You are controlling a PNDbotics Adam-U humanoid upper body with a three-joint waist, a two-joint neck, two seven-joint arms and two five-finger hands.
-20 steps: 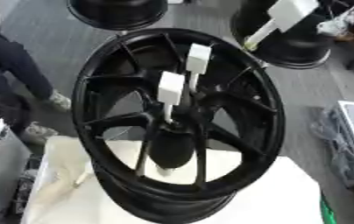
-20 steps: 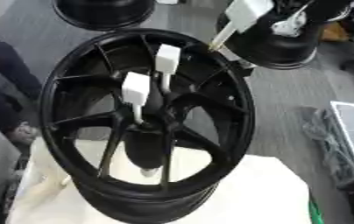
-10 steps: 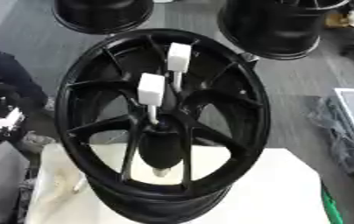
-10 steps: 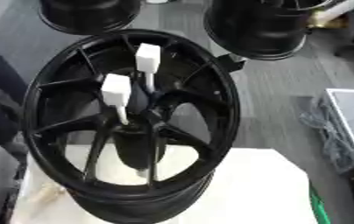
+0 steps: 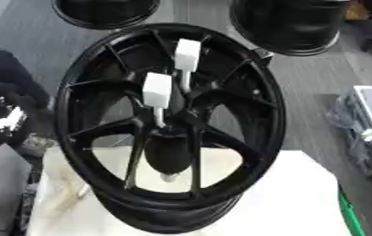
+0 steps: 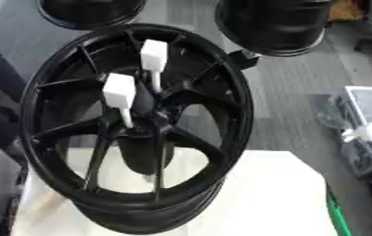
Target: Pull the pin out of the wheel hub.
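Observation:
A large black wheel hub [image 5: 271, 115] stands tilted on a white table [image 5: 302, 203], its spoked face turned up toward me. Two white pins with block-shaped heads stick out near its centre. The nearer pin [image 5: 157, 90] has its thin stem running down into the centre boss. The farther pin [image 5: 187, 54] stands just behind and to the right of it. A black shape with pale marks at the left edge looks like my left hand [image 5: 4, 119], well apart from the wheel. My right hand shows in neither view.
Two more black wheels [image 5: 290, 23] [image 5: 105, 11] lie on the grey floor behind. A grey box with tangled cables [image 5: 365, 133] sits at the right edge. A dark-clothed figure shows at the far left.
The whole picture has shifted, so the camera has moved. A white block on a stem has moved from the upper right down to the right edge. Both pins stay in the hub.

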